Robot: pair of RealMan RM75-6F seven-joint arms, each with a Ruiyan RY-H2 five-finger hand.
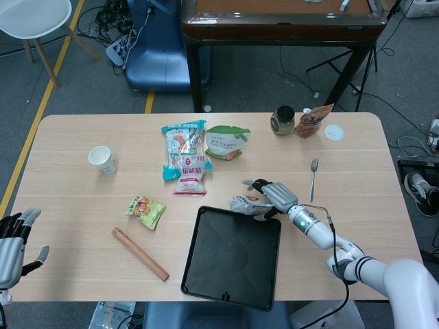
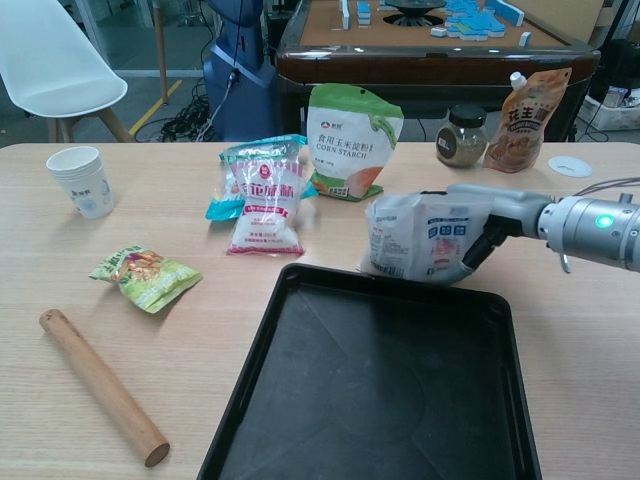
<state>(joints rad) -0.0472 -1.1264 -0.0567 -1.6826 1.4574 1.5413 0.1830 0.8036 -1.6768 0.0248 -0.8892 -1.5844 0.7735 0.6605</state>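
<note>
The right hand point(image 2: 478, 215) is wrapped around a white pouch point(image 2: 418, 238) right of centre in the chest view, fingers over its top edge and thumb against its right side; the pouch stands on the desk point(image 2: 200, 330) at the far rim of the black tray point(image 2: 370, 400). The left hand point(image 1: 14, 236) hangs at the lower left edge of the head view, fingers spread, holding nothing

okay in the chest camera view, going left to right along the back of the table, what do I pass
Paper cups → pink and teal snack bags → corn starch pouch → glass jar → brown spouted pouch → white lid.
</note>
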